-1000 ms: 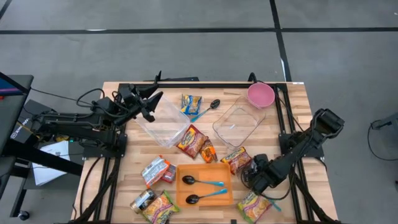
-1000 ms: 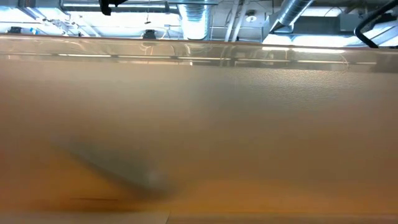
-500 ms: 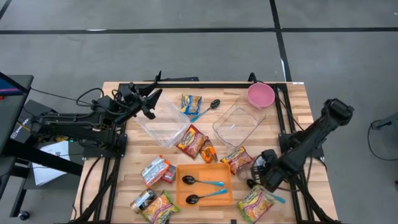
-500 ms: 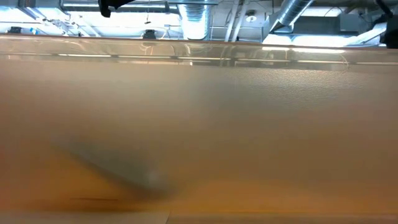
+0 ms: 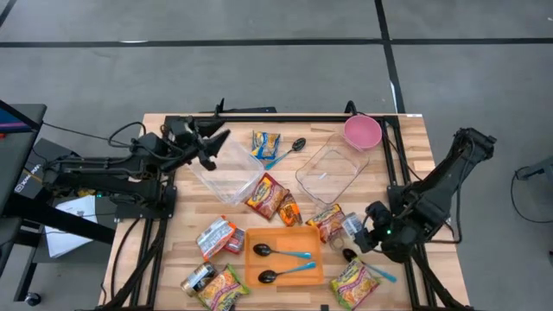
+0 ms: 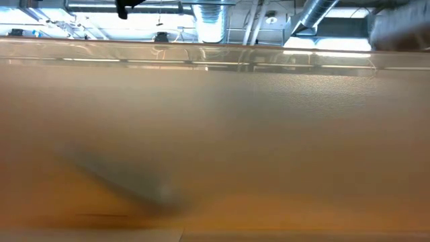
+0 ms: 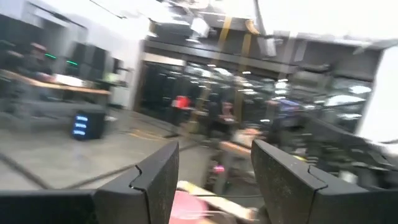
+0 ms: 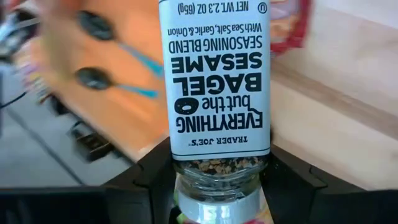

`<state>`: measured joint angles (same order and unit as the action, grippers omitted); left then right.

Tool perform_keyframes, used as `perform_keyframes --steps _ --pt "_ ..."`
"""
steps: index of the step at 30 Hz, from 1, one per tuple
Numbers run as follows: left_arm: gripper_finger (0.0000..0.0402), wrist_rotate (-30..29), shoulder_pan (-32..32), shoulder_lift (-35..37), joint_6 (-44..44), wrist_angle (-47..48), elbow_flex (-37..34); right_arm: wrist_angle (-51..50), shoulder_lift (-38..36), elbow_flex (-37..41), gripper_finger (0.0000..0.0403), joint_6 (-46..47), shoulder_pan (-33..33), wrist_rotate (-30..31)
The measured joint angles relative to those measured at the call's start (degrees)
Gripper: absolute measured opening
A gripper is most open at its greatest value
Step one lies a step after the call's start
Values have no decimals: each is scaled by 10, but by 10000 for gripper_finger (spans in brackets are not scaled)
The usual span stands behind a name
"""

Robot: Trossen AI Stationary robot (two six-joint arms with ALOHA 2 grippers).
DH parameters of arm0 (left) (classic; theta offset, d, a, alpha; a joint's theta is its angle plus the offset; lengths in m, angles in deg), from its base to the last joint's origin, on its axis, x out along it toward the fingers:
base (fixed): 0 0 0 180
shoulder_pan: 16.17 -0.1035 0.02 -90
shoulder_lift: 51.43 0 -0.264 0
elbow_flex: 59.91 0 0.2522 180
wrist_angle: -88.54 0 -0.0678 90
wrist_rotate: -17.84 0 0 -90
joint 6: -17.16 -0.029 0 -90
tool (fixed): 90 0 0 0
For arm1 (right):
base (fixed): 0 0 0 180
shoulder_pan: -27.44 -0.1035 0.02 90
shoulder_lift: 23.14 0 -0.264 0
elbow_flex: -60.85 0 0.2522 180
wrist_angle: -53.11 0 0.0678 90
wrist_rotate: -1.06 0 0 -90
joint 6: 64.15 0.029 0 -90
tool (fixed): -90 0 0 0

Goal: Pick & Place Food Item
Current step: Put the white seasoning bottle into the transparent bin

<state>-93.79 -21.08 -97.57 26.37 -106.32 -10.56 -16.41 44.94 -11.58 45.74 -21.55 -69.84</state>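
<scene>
A glass seasoning jar (image 8: 215,74) with a white printed label is the food item, and my right gripper (image 8: 217,163) is shut on it. In the high view the jar (image 5: 350,226) hangs above the table's near right part, beside a red snack packet (image 5: 327,220). At the far left, my left gripper (image 5: 210,145) is held open and raised over a clear container (image 5: 229,171). Nothing sits between its fingers (image 7: 158,180). My right gripper pinches the jar between its two fingers at the bare glass neck (image 8: 216,167), just beyond the cap (image 8: 217,208). The fingers slant steeply down from above, and the jar's body reaches out past them, along them. The jar is lifted clear of the table.
An orange tray (image 5: 283,240) with two spoons lies left of the jar. A second clear container (image 5: 333,168) and a pink bowl (image 5: 363,131) stand at the far right. Snack packets lie across the middle and near edge, one (image 5: 354,281) just below my right gripper.
My right gripper has risen from the table near the tray, carrying the jar up clear of the wood, and has shifted a little toward the table's right edge while turning at the wrist. A dark spoon on the table beneath it has come into view.
</scene>
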Motion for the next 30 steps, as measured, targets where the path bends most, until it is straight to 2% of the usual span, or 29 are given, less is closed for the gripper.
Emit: perform_keyframes --steps 6,12,16,20,23,27,30 --pt "195 135 8 -91 48 -24 26 -4 -4 -68 182 -86 27 -17" --pt "200 203 32 -222 24 -21 116 -5 -10 -122 182 -195 105 -23" --pt "224 240 32 -283 30 -17 176 -3 -9 -155 182 -287 163 -50" --pt "255 316 23 -330 51 41 258 -2 4 -181 182 -372 222 -90" --pt "269 356 24 -363 21 97 322 9 19 -191 182 -429 264 -140" --pt "267 378 30 -395 -26 148 384 7 53 -210 182 -494 302 -195" --pt "259 398 30 -414 -31 192 407 8 76 -235 182 -540 326 -223"
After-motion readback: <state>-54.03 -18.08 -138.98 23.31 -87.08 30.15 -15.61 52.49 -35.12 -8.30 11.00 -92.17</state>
